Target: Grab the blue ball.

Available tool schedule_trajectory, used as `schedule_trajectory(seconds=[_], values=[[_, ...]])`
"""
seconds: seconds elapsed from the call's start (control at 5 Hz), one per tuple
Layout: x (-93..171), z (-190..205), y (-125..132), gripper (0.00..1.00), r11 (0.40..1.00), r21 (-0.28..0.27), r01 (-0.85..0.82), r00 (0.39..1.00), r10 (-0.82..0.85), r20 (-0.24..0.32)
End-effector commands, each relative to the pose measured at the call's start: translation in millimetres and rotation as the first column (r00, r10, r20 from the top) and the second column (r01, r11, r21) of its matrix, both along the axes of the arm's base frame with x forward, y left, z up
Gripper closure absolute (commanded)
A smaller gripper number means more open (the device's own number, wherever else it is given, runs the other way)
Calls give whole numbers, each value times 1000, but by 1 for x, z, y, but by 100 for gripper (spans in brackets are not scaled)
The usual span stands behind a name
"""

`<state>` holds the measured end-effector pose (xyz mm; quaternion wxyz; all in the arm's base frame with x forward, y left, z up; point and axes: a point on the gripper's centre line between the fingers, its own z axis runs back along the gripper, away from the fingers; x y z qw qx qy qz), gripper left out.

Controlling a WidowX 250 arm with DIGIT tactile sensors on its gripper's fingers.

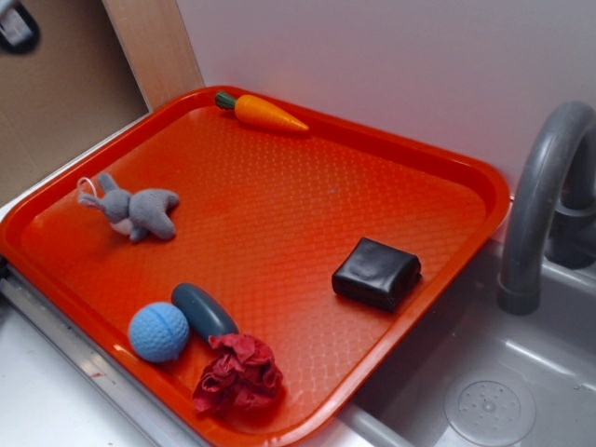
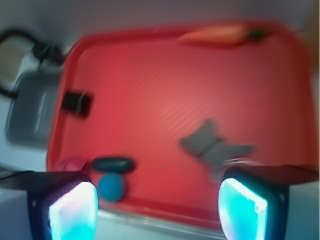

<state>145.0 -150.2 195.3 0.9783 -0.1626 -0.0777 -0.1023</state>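
Blue ball point(image 1: 158, 331) sits at tray point(image 1: 447, 168) front edge, touching dark oval point(image 1: 202, 309), w/ red rag point(image 1: 238, 373) just beside. My tool point(image 2: 157, 210) hangs above, pads point(image 2: 74, 212) wide apart, nothing btwn.

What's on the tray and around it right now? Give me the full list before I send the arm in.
blue ball: one, light sky-blue, dimpled; near front-left edge of the tray, touching the oval object
oval object: one, slate-blue, smooth; right beside the ball
crumpled cloth: one, dark red; front edge of the tray, just right of the ball
plush bunny: one, grey; left side of the tray
toy carrot: one, orange with green top; far edge of the tray
black block: one, glossy black; right side of the tray
tray: one, orange-red, textured; on the counter beside the sink
faucet: one, grey; right of the tray
sink: one, grey; lower right
gripper: one, pads glowing cyan, open, above the tray's front edge; seen in the wrist view and partly in the exterior view
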Motion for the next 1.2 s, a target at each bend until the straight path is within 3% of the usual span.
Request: schedule_trajectory(seconds=[0.0, 0.6, 0.8, 1.0], values=[[-12, -37, -56, 0, 985, -139, 98, 984, -117, -132], [-32, -102, -87, 0, 970, -122, 208, 908, -238, -344], [-44, -118, -93, 0, 962, -132, 238, 886, -271, -377], [-53, -135, -98, 0, 958, -105, 266, 859, -285, -425]])
